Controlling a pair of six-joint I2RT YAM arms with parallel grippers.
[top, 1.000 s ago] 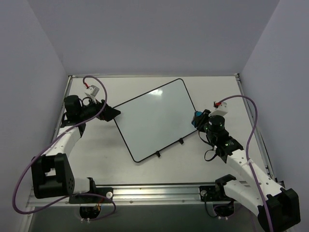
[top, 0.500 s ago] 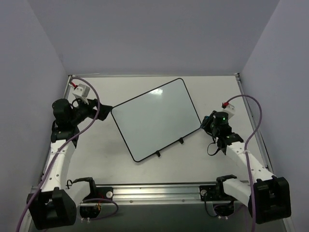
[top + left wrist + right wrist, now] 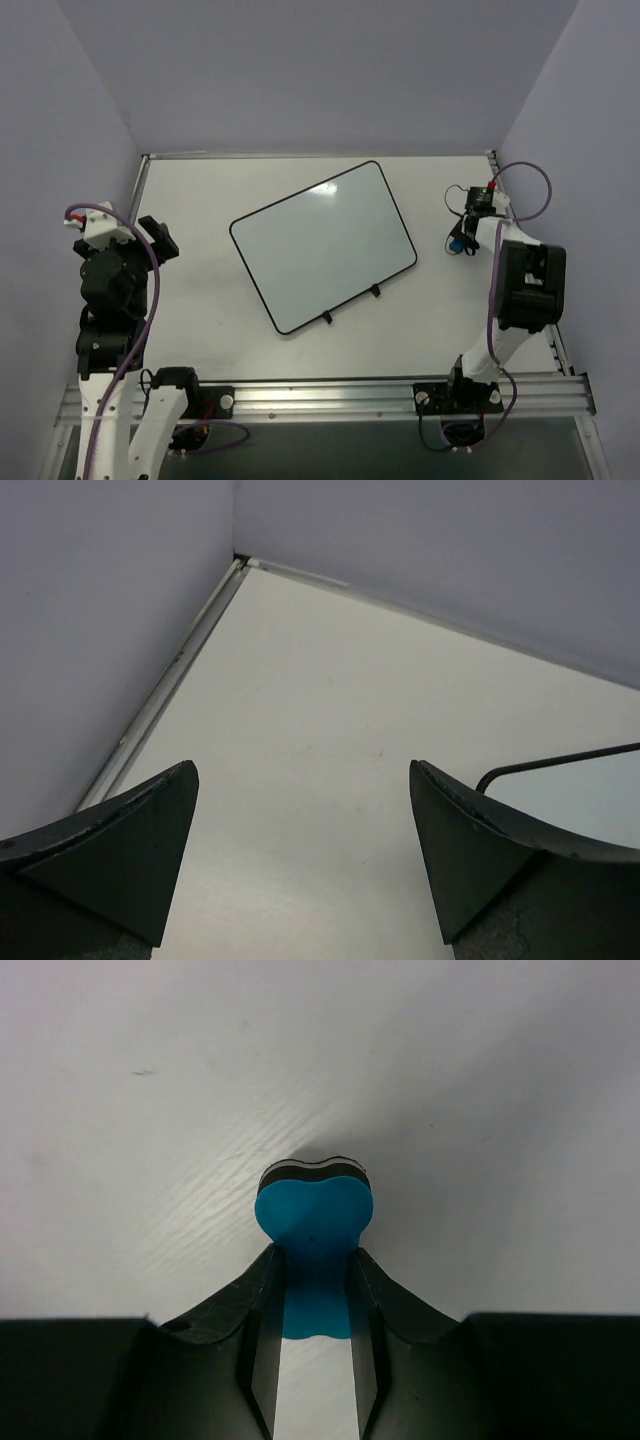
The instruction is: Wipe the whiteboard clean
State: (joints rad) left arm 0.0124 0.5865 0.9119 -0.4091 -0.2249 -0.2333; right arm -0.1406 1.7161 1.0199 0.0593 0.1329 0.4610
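both arms (image 3: 112,285) are showing white links, black joints and purple cables (image 3: 521,166), ending in matte black wedge-shaped fingers (image 3: 120,850).

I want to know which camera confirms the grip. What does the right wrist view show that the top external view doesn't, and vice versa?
Only the right wrist view: the right gripper shut on the blue eraser at its narrow waist, with a black layer edging its far lobe. Only the top external view: the whole whiteboard, with no marks visible, and the left gripper off its left side. Both: the eraser held off the board, over bare table.
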